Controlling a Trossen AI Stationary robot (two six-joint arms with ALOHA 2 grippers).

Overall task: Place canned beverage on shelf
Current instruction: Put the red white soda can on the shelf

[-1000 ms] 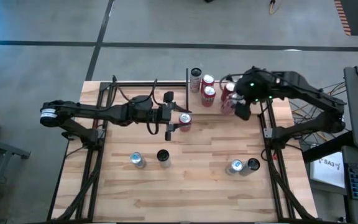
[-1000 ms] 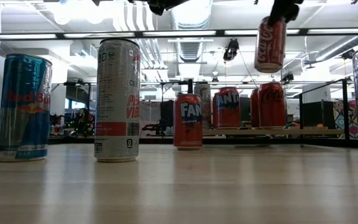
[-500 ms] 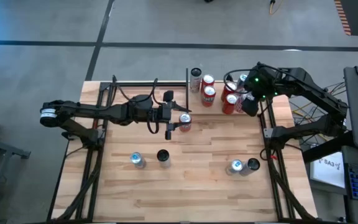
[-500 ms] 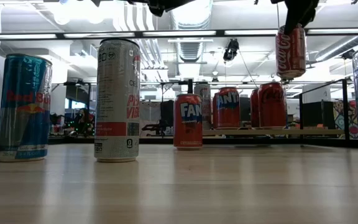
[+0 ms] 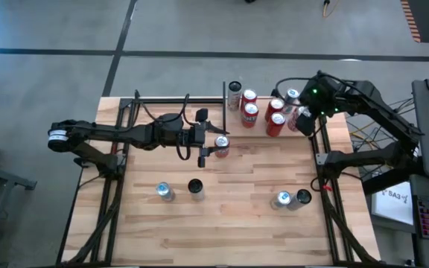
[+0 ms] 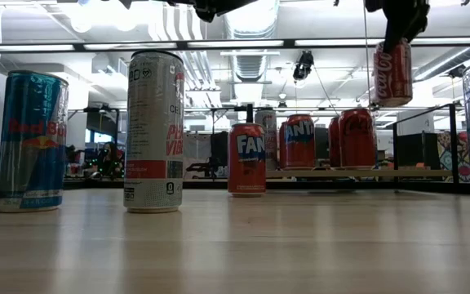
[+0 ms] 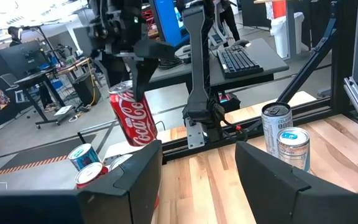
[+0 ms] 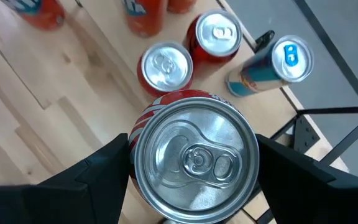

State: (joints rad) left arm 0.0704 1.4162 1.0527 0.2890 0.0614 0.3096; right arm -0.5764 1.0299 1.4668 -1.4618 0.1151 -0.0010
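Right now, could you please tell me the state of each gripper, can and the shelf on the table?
Right gripper: shut on the red Coca-Cola can, raised above the shelf's right end.
Red Coca-Cola can: held in the air, slightly tilted, not yet set down.
Left gripper: part open and empty, high above the tabletop.
Orange Fanta can: upright on the wooden tabletop.
Light-wood shelf: several upright cans standing on it.
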